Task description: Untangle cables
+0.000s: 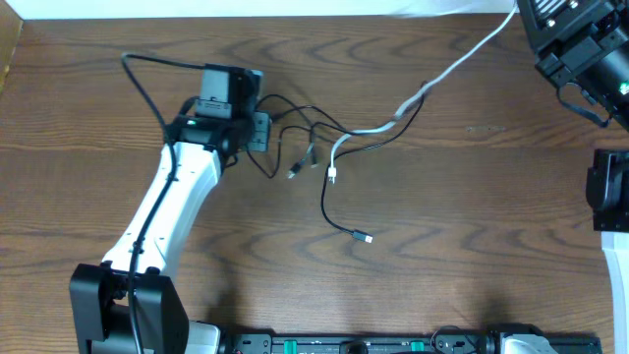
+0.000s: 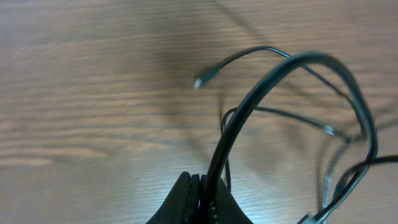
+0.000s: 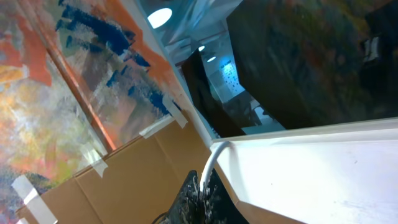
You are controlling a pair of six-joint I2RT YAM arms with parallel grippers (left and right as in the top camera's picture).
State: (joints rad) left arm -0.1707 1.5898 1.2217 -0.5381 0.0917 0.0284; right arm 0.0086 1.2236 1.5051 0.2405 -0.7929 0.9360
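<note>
Centrally on the wooden desk (image 1: 462, 256) lie the three cables, crossing one another in a loose tangle. The two black cables form several loops just beside the tip of the left arm (image 1: 172, 197). One strand runs down to a small plug (image 1: 364, 237) that lies free on the desk, well apart from both arms. The white cable (image 1: 452, 67) runs diagonally from the tangle to the upper right corner, toward the right arm (image 1: 580, 44); its free plug end (image 1: 334, 177) rests among the black loops.

Left wrist view: the left tool (image 2: 202, 185) is clenched on a strand of a black cable, which arcs up and away from the closed fingertips over the wood grain.

Right wrist view: the right tool (image 3: 202, 194) is clenched on the white cable, clear of the desk. Brown cardboard (image 3: 124, 174) and a white ledge (image 3: 323, 168) show behind it.
</note>
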